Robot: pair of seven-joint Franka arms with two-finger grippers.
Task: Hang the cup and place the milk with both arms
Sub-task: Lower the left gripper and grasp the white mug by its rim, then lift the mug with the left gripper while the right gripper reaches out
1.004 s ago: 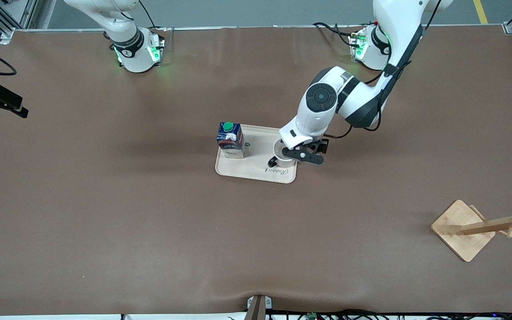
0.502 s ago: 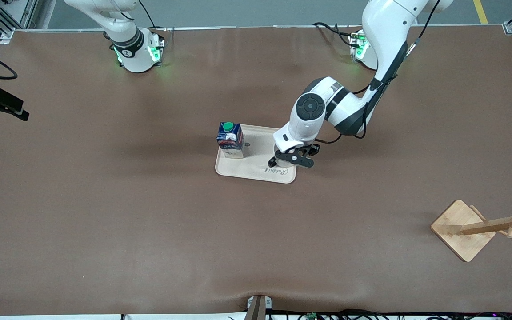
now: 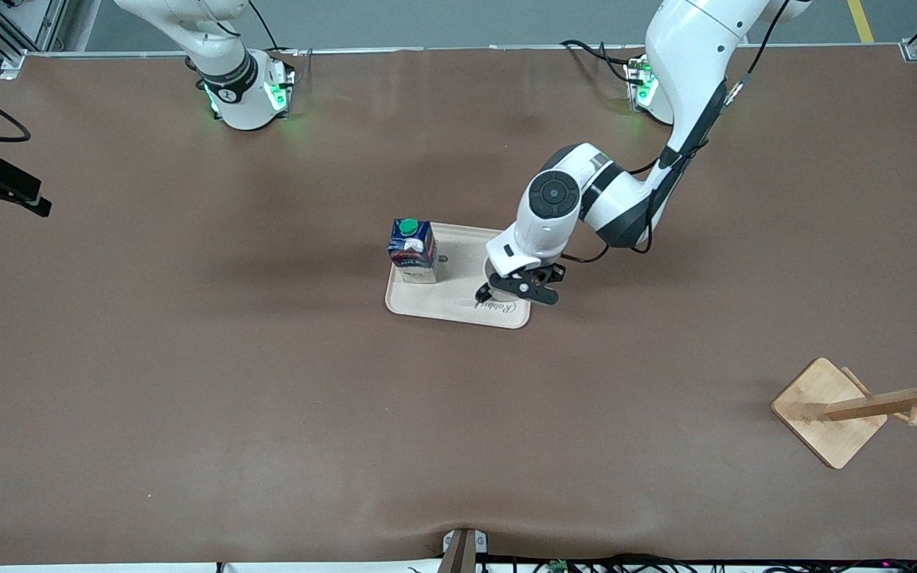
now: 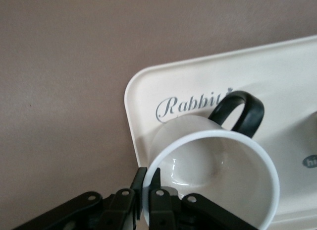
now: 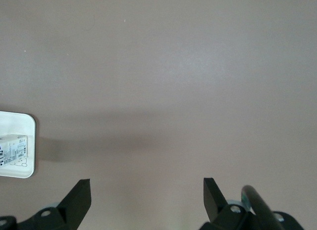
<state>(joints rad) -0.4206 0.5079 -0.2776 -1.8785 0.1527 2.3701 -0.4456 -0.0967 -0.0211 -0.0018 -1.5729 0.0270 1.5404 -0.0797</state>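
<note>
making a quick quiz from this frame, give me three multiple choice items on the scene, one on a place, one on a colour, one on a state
1. Where is the milk?
A. on the tray
B. on the bare table
C. on the wooden rack

2. What colour is the cup's handle?
A. green
B. black
C. red

3. How is the left gripper?
A. open above the rack
B. open over the milk
C. shut on the cup's rim

Answers:
1 A, the carton stands on the tray.
2 B, a black loop on the white cup.
3 C, its fingers pinch the rim.

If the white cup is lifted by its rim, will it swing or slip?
Probably stiff: the cup looks glazed and hard. The left claw pinches only one wall of the rim, so it may tilt. The glossy surface may slip. It looks empty, so likely light.
</note>
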